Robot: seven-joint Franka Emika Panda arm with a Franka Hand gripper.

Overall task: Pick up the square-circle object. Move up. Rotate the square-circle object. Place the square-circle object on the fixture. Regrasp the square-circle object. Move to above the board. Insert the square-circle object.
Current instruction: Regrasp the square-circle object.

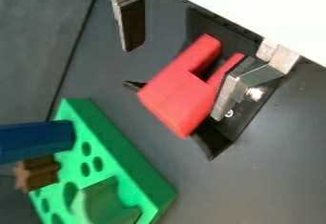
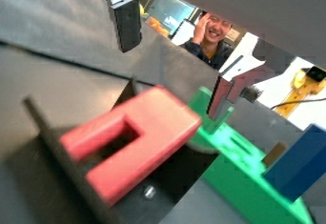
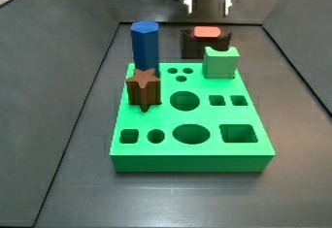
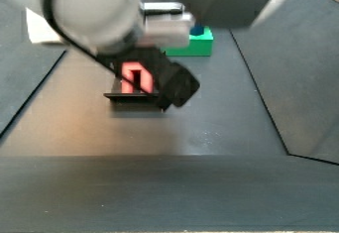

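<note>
The red square-circle object (image 1: 185,87) lies on the dark fixture (image 1: 214,32), its blocky end toward the board; it also shows in a side view (image 3: 205,33) (image 4: 139,76). My gripper (image 1: 178,80) hangs open just above it, with one finger (image 1: 128,23) well clear of the piece and the other finger (image 1: 239,90) close beside it. Nothing is held. In a side view the gripper (image 3: 209,1) sits right over the fixture (image 3: 195,48). The green board (image 3: 188,130) lies in front of the fixture.
On the board stand a tall blue prism (image 3: 144,46), a brown star peg (image 3: 143,88) and a pale green notched block (image 3: 220,62). Dark sloping walls (image 3: 78,96) line both sides of the floor. The arm's body (image 4: 106,9) hides much of a side view.
</note>
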